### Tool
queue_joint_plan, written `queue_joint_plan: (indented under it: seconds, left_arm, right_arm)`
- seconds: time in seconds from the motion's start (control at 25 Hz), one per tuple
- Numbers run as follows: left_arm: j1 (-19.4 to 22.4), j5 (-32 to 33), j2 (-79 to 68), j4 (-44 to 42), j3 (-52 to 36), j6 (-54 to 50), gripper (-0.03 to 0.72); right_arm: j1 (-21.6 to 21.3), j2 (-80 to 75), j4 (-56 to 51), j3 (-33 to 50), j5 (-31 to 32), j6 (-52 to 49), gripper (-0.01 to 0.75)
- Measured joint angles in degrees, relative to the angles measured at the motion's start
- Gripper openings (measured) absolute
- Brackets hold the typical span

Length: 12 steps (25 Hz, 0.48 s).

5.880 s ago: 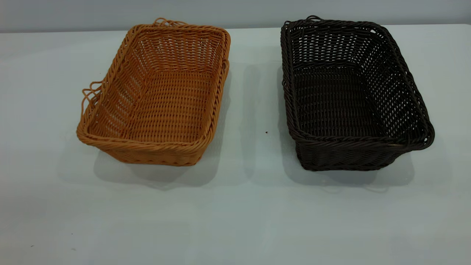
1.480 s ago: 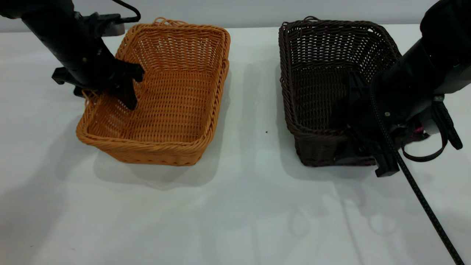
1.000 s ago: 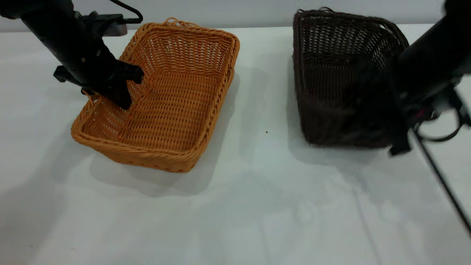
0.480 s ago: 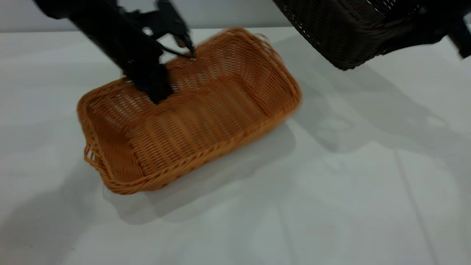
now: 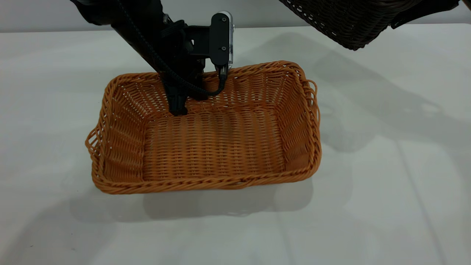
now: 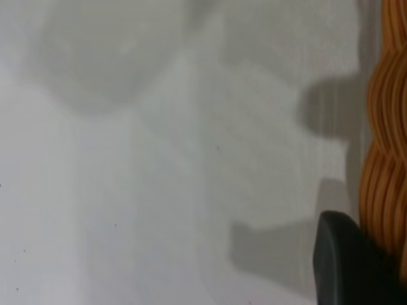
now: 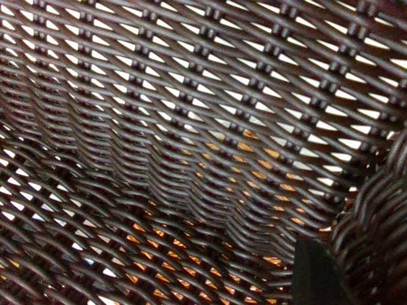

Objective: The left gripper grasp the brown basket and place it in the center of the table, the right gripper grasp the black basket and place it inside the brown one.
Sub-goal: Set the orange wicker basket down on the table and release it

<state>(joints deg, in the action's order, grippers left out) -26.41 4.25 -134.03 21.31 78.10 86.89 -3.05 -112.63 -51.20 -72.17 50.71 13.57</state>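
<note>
The brown basket (image 5: 220, 147) stands flat near the middle of the table (image 5: 386, 184), one long side toward the exterior camera. My left gripper (image 5: 179, 105) is shut on its far long wall, one finger inside. In the left wrist view a black finger (image 6: 346, 264) presses the outside of the braided orange rim (image 6: 385, 159). The black basket (image 5: 349, 22) hangs tilted in the air at the top right, above the table. My right gripper holds it; only a bit of that arm (image 5: 423, 9) shows. In the right wrist view a dark finger (image 7: 318, 273) lies against the black weave (image 7: 191, 127), with orange showing through the gaps.
The left arm's white-edged bracket (image 5: 222, 36) and looped cable (image 5: 209, 92) hang over the brown basket's far rim. The black basket's shadow falls on the table to the right of the brown basket. Bare table lies in front and to both sides.
The left gripper has dragged the brown basket rightward and turned it until a long side faces the camera. The right gripper has lifted the black basket off the table to the top right.
</note>
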Motion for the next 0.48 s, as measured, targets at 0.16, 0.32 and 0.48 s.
queue_joint_plan:
  seconds: [0.16,0.32,0.48]
  left_arm:
    - [0.00,-0.85,-0.35,-0.28,0.06,-0.81,0.099]
    - [-0.21,-2.64,-0.50,-1.01,0.06,-1.76,0.135]
    - [-1.72,-8.18,-1.15,-1.89,0.06,-1.40,0.249]
  right_arm:
    - [0.00,0.00,-0.01,0.00,0.11,0.00,0.197]
    - [0.00,0.00,-0.01,0.00,0.25,0.05,0.197]
    - [0.00,0.00,-0.01,-0.04,1.55,0.65,0.197]
